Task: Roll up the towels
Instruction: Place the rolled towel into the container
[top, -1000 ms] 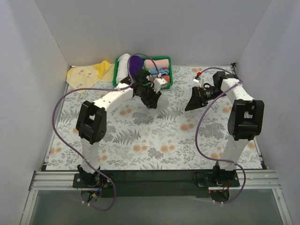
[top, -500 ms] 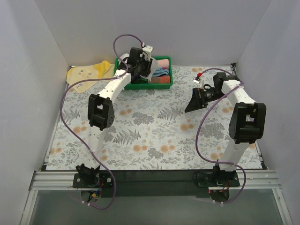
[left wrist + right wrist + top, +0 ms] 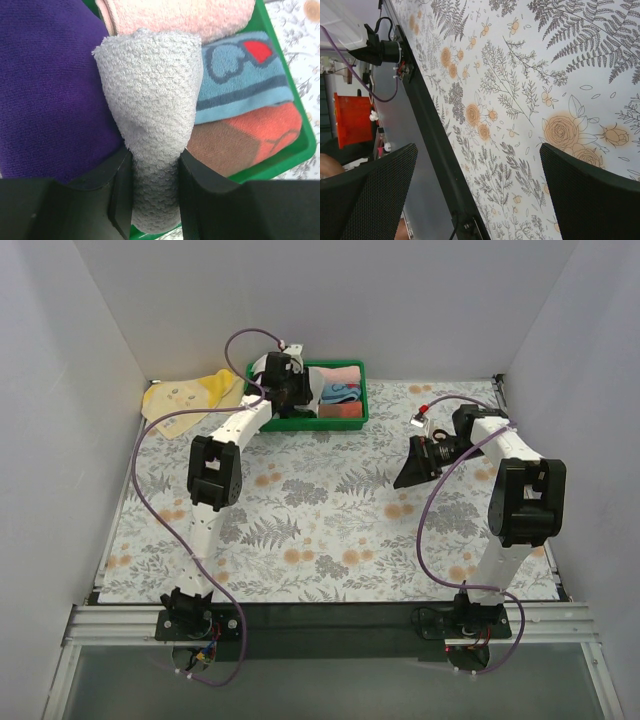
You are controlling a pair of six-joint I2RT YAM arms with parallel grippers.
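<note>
Currently, from my remote station, I see the left gripper (image 3: pixel 155 167) pinching a rolled light grey towel (image 3: pixel 150 85) between its two black jaws. The roll's long axis runs straight out from the jaws, its free end pointing into the green basket (image 3: pixel 285 159). That end sits between a purple roll (image 3: pixel 45 90) on one side and a pink cloth (image 3: pixel 175 15) and a blue patterned cloth (image 3: pixel 245 75) on the other.

The pale yellow towel (image 3: pixel 185 397) lies unrolled in the table's (image 3: pixel 330 540) far left corner, just left of the basket. I judge the left arm much the nearer to it.

The right gripper (image 3: pixel 479 187) hovers over bare floral tabletop, jaws spread wide, holding nothing.
</note>
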